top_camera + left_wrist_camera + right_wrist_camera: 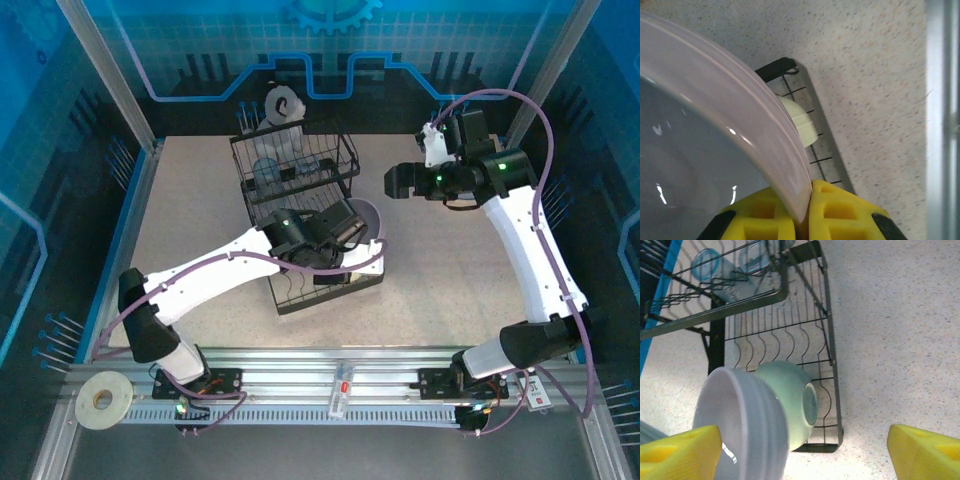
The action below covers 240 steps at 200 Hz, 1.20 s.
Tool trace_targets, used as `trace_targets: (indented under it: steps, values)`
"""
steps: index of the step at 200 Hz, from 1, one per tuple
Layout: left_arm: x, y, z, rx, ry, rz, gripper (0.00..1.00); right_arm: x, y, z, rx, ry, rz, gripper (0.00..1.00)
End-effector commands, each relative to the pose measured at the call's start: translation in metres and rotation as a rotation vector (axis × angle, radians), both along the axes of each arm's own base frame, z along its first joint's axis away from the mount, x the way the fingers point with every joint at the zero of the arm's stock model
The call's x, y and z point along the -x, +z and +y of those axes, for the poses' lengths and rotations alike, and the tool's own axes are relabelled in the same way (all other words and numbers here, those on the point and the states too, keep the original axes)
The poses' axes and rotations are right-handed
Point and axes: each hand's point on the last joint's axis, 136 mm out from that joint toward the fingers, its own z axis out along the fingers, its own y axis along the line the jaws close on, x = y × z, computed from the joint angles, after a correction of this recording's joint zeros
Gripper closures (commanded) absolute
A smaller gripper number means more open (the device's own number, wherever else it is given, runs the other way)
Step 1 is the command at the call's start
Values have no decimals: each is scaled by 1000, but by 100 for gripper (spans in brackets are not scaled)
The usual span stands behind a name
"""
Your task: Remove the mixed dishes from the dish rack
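Left gripper point(801, 214): yellow pads pressed together on the rim of the lavender bowl point(700, 125), one pad inside the rim and one outside.
Lavender bowl: pinched at its edge and tilted, at the right side of the dish rack point(295, 165) over its lower tray. In the right wrist view it overlaps the pale green bowl point(792, 397); whether the two touch cannot be told.
Pale green bowl: on its side in the flat slotted lower tray, near one corner of the tray, with its foot ring turned outward.
Clear ribbed tumbler point(722, 277): lying in the raised basket tier at the far end of the rack.
Right gripper point(802, 452): fingers spread wide with nothing between them — above the table, to the right of the rack and apart from it.
Table point(450, 270): pale speckled surface; the rack stands near its middle, set at a slight angle.
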Motion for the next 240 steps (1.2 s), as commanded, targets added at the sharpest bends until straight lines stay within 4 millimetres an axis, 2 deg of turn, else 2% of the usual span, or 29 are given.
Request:
trace_targets:
  steps: [1, 47, 76, 139, 214, 240]
  values:
    - [-25, 40, -11, 26, -41, -204, 100, 25, 2, 11, 34, 90, 53, 17]
    - [-30, 43, -16, 2, -60, -249, 100, 35, -8, 29, 133, 169, 72, 22]
    - [-31, 50, -16, -5, -59, -281, 100, 34, -19, 32, 200, 177, 88, 24]
    - [-35, 54, -11, -34, -22, -334, 100, 30, -43, 34, 332, 148, 160, 37]
    - [-36, 57, -11, -41, 7, -365, 100, 25, -55, 28, 392, 59, 199, 46]
    - [-39, 56, -12, -46, 13, -374, 100, 24, -58, 28, 388, 39, 212, 53]
